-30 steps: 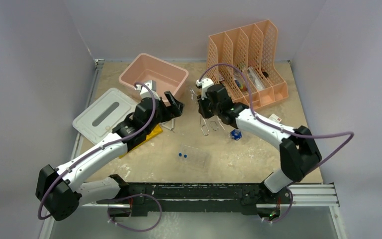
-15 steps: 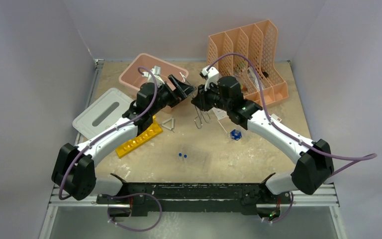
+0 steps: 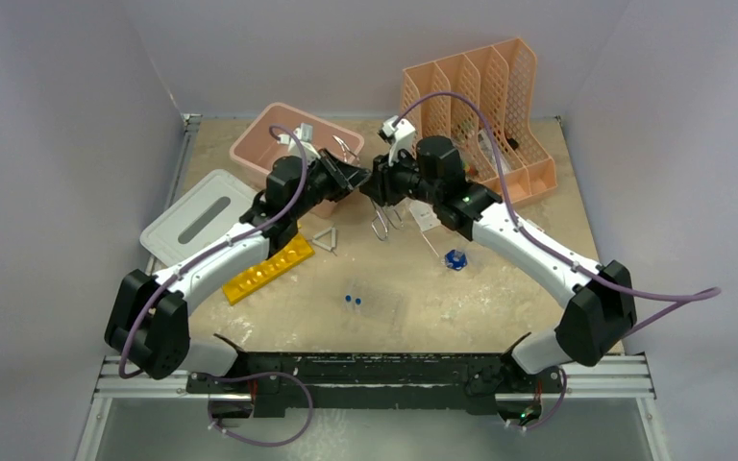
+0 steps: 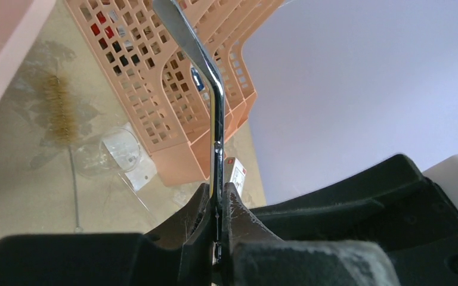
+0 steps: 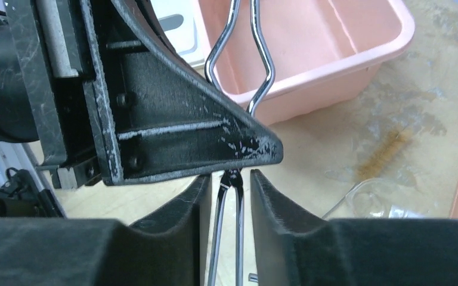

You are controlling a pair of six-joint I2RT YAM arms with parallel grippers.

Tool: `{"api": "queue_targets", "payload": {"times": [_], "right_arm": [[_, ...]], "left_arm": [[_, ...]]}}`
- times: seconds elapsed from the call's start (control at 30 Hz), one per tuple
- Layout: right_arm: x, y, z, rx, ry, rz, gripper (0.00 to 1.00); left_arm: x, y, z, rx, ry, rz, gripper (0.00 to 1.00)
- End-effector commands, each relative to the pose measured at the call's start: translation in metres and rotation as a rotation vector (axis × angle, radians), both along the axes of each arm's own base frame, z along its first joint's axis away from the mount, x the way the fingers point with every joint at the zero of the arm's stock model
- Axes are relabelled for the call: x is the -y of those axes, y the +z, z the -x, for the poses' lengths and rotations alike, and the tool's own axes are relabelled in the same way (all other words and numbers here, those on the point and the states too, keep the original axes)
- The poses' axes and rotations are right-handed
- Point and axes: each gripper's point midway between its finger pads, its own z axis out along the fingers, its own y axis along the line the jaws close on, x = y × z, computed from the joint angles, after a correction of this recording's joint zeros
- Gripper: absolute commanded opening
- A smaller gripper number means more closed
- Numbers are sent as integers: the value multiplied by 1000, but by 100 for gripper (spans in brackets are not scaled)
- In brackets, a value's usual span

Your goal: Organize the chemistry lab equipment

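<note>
Tongs (image 4: 213, 113) in left gripper (image 4: 216, 223); red-and-white label (image 4: 236, 171) near file holder (image 4: 155, 89), unreadable.

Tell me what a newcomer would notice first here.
The left gripper and right gripper meet at the back middle over the metal tongs: the left is clamped on them, and they run between the right's fingers. Behind stand the pink tub, left, and the peach file holder, right; the yellow rack lies left of centre.

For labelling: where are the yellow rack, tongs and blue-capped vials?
yellow rack (image 3: 269, 269): top view, its holed upper face.
tongs (image 4: 216, 128): left wrist view, the straight metal shaft.
blue-capped vials (image 3: 346, 299): top view, left blue cap.
</note>
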Motion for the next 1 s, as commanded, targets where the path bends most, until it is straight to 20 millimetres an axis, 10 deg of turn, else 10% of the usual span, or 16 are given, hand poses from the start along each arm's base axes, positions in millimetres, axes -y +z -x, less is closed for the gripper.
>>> {"api": "queue_targets", "payload": {"times": [0.0,0.17,0.4,0.6,0.97], "right_arm": [[-5,49,-14,91,-21,-66,43],[13,77,-10,166,-66,-78,64],[33,81,-12,220,-147,-63,66],[46,72,-10,231,-189,-34,66],[47,63,-15,219,-198,1,66]], "left_arm": [[-7,41,-14,107,48,-29,0],[-43,50,-50,81,184,-80,0],[-113,54,-117,18,445,-149,0],[-169,19,-163,-73,645,-279,0],[-174,-88,-225,-296,747,-319,0]]}}
